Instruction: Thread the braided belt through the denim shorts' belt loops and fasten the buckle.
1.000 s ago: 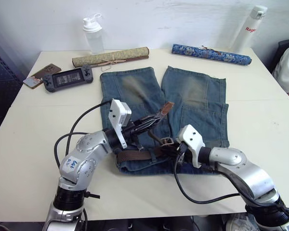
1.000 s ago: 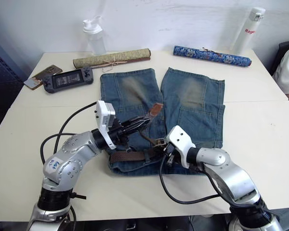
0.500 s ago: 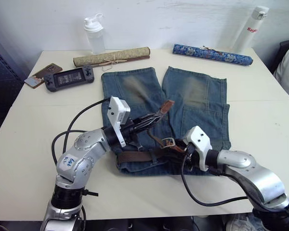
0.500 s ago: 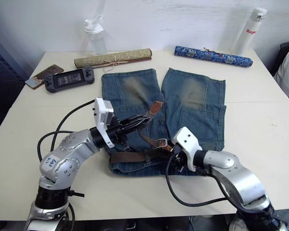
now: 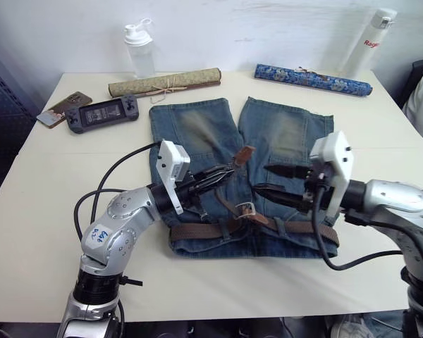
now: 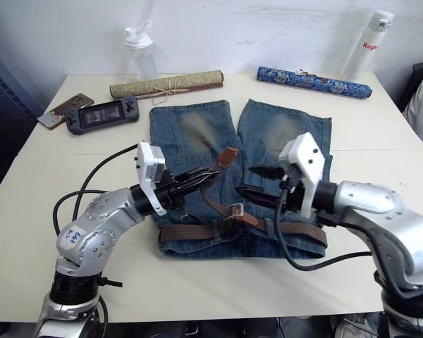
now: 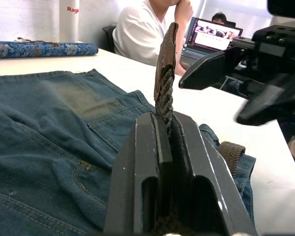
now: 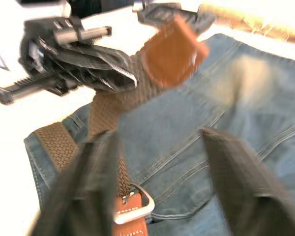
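Two tools sit over the waistband end of the denim shorts (image 5: 240,176), which lie flat mid-counter, waistband toward the near edge, legs toward the far edge.

Left tool (image 5: 222,174): clamped narrow on the braided belt (image 5: 229,189) just short of its free end. Left wrist view confirms the strap pinched between both fingers, tan leather tip (image 7: 168,46) standing up past them.

Right tool (image 6: 257,182): fingers spread wide, holding nothing, raised above the right side of the shorts and pointing toward the left tool.

Belt layout: the rest of the strap runs along the waistband, parallel to the near edge. The buckle (image 5: 245,208) lies on the denim near waistband centre, between and below the two tools. From there the free end rises at a slant toward the far edge.

Key relation: the buckle lies below the held tip, on the near-edge side of it. The empty right tool is the nearer free one to steady the frame. Fastening looks not yet done. Belt loops are too small to count with confidence.
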Motion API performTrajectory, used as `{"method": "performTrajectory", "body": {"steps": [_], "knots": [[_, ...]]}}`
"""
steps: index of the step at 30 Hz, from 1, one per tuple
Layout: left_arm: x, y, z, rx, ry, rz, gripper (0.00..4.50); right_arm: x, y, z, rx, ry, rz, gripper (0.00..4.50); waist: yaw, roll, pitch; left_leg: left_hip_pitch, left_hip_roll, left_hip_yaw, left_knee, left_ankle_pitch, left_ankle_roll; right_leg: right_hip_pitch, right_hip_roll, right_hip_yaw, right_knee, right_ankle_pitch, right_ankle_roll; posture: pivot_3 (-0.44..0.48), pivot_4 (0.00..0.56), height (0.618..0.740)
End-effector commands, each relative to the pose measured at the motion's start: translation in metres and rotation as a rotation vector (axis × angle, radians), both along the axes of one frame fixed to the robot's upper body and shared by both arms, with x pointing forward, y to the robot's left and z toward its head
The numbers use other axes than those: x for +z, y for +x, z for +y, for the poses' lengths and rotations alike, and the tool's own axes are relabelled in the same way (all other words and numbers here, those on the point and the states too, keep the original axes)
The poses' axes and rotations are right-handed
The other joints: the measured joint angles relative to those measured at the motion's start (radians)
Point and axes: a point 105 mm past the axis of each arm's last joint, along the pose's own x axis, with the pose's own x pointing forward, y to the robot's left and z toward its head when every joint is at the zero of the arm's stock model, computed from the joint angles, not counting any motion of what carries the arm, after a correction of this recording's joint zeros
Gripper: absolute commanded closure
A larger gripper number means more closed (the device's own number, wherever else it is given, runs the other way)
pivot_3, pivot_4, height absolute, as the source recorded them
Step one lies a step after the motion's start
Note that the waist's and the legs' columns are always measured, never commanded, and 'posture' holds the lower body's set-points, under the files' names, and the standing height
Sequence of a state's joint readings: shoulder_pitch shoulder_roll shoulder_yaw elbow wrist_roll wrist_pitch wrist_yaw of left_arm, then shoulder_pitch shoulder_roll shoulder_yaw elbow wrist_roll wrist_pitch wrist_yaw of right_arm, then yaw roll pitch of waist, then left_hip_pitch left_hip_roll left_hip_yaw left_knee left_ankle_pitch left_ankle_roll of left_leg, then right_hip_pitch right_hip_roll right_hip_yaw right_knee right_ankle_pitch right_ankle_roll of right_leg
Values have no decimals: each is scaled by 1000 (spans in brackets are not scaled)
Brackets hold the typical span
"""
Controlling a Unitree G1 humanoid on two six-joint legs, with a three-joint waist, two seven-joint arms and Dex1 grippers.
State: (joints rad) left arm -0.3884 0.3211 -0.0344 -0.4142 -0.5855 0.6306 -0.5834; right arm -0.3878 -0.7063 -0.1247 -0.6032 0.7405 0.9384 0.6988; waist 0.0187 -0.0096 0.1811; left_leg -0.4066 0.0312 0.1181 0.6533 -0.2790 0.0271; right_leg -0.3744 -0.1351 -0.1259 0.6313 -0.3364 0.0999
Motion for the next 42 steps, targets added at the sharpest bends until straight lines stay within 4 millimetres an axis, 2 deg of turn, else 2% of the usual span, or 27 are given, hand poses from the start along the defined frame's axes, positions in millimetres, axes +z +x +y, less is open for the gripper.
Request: {"method": "performTrajectory", "body": {"steps": [1,3,6,11,17,21,23,27,30,34,38,41,42], "knots": [[11,-4,-2,-15,-6,-59,4500,-8,3,12,15,-17,-1,3368,3,0,0,0,0,0,0,0,0,0,0,0,0,0,0,0,150,717],[12,-4,-2,-13,-5,-62,4500,-15,1,17,32,-39,14,4418,4,0,0,0,-1,1,1,0,0,0,0,0,0,0,0,0,150,717],[13,-4,-2,-12,-4,-69,4500,-25,-2,25,52,-61,36,4418,4,0,0,0,-1,1,1,0,1,0,0,0,0,0,1,0,150,717],[18,-5,-5,-27,-13,-83,4500,-59,-4,32,45,-177,84,4418,3,0,0,0,0,0,0,0,0,0,0,0,0,0,0,0,150,717],[34,-11,-7,-65,-64,-106,4500,-102,1,17,-59,-284,174,4418,5,0,0,0,0,0,0,0,0,0,0,0,0,0,1,0,150,717],[56,-16,-1,-96,-164,-97,4500,-113,0,8,-101,-252,218,4418,4,0,0,0,0,0,1,0,0,1,0,0,0,0,1,0,150,717],[62,-17,4,-99,-196,-75,4500,-115,-1,3,-121,-240,227,4418,3,0,0,0,0,0,1,0,0,1,0,0,0,0,1,0,150,717],[52,-17,19,-90,-194,6,4500,-124,-5,-10,-163,-267,246,4418,0,0,0,0,0,0,0,0,0,1,1,0,0,0,1,0,150,717],[27,-22,20,-88,-54,19,4500,-125,-6,-8,-168,-263,242,4418,-5,0,0,1,0,0,-1,1,0,1,1,0,0,0,1,0,150,717],[4,-25,14,-77,96,-27,4500,-111,-8,12,-130,-184,216,4418,-3,-3,-2,1,0,0,-1,1,-1,1,2,0,-1,0,0,0,150,717],[0,-19,14,-38,111,-64,4500,-95,-8,20,-113,-113,185,4418,-1,-3,-2,1,0,0,-1,0,-2,1,1,1,-1,0,0,0,150,717],[2,-15,14,-18,80,-64,4500,-74,-1,13,-165,-60,120,4418,-4,-3,-2,1,1,1,-4,0,-2,0,1,3,-2,0,0,0,150,717],[2,-15,14,-17,77,-64,4500,-67,-1,11,-169,-39,110,4145,-4,-3,-2,1,1,0,-4,0,-2,-1,1,3,-3,0,0,0,150,717]]}}
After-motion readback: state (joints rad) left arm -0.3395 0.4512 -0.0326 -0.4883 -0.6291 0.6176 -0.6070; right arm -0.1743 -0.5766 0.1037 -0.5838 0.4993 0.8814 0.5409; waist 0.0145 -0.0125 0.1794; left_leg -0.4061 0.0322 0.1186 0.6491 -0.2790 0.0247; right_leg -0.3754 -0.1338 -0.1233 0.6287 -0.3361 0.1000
